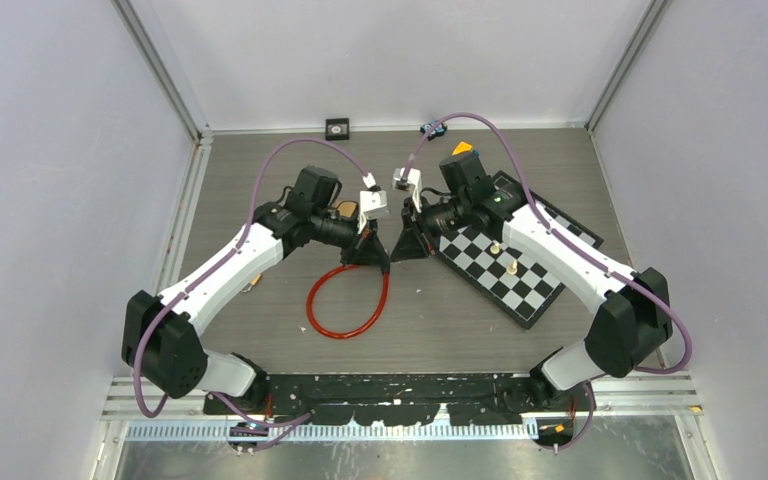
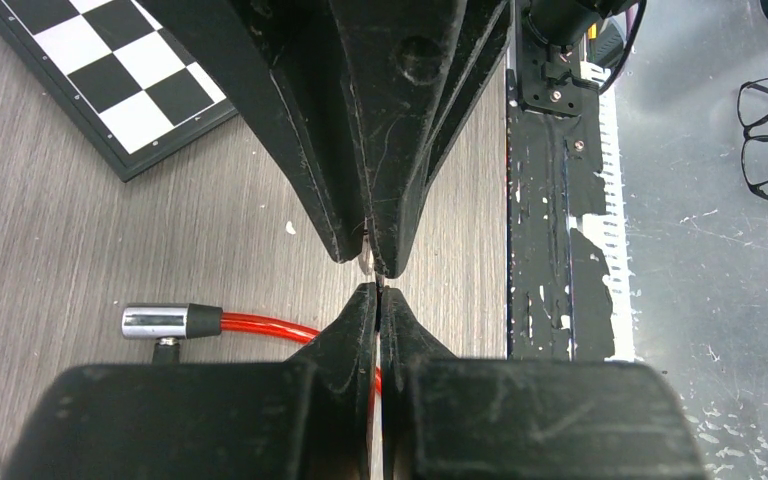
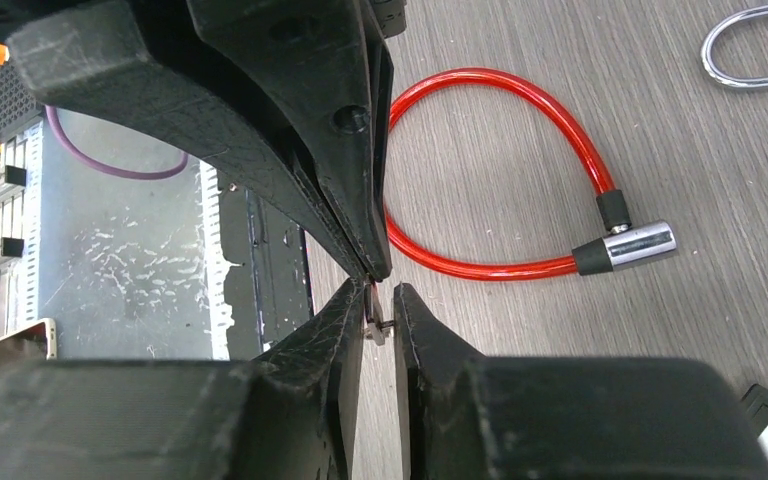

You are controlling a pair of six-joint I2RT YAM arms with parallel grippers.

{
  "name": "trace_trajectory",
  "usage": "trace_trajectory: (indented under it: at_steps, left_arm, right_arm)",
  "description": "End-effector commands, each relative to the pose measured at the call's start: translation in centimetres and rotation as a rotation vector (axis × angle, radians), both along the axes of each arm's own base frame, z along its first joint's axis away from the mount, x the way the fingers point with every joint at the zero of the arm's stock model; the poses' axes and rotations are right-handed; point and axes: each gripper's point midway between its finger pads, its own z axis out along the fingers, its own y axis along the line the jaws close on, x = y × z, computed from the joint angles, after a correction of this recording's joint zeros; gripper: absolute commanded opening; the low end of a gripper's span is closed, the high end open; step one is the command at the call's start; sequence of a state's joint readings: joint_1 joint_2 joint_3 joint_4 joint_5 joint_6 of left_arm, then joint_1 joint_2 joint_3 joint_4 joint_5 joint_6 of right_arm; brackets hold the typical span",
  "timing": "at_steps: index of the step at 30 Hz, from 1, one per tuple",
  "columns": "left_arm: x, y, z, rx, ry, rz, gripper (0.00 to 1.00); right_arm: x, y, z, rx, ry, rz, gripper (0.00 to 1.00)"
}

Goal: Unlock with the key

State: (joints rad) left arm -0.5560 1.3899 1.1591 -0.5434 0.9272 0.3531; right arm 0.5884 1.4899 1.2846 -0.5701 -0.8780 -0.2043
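It looked like a key handover at mid-table (image 1: 440, 310). The left hand (image 2: 378, 297) was pressed together, pinching the key (image 3: 375, 322), and the right hand (image 3: 380, 297) stood slightly spread around it. Next, the right likely needed a firm pinch before carrying the key to the cable lock (image 3: 480, 268).

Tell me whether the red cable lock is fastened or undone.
Fastened: the red cable lock forms a closed loop, and its black-collared free end sits plugged into the side of the silver barrel.

Red cable lock (image 3: 480, 270), black-white checkered board (image 1: 505, 265), grey wood-grain table (image 1: 430, 330)
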Motion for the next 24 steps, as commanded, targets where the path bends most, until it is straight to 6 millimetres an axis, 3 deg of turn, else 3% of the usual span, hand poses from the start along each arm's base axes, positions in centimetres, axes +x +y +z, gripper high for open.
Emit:
trace_trajectory:
  at_steps: [1,11,17,21,24]
  left_arm:
    - [-0.52,-0.22,1.33,-0.043,-0.039,-0.031,0.0]
    - [-0.51,-0.24,1.29,-0.044,-0.034,-0.027,0.0]
    - [-0.47,-0.25,1.27,-0.044,-0.035,-0.027,0.0]
    - [-0.36,-0.25,1.16,-0.042,-0.038,-0.022,0.0]
    - [-0.15,-0.23,1.15,-0.038,-0.046,-0.013,0.01]
  right_arm:
    - [-0.5,0.31,0.73,0.025,-0.031,0.036,0.21]
    - [-0.74,0.04,0.34,0.004,-0.04,0.048,0.19]
    - [-0.78,0.02,0.53,0.007,-0.042,0.047,0.13]
    - [-0.74,0.08,0.56,0.009,-0.039,0.045,0.01]
    - [-0.55,0.09,0.68,0.009,-0.046,0.035,0.01]
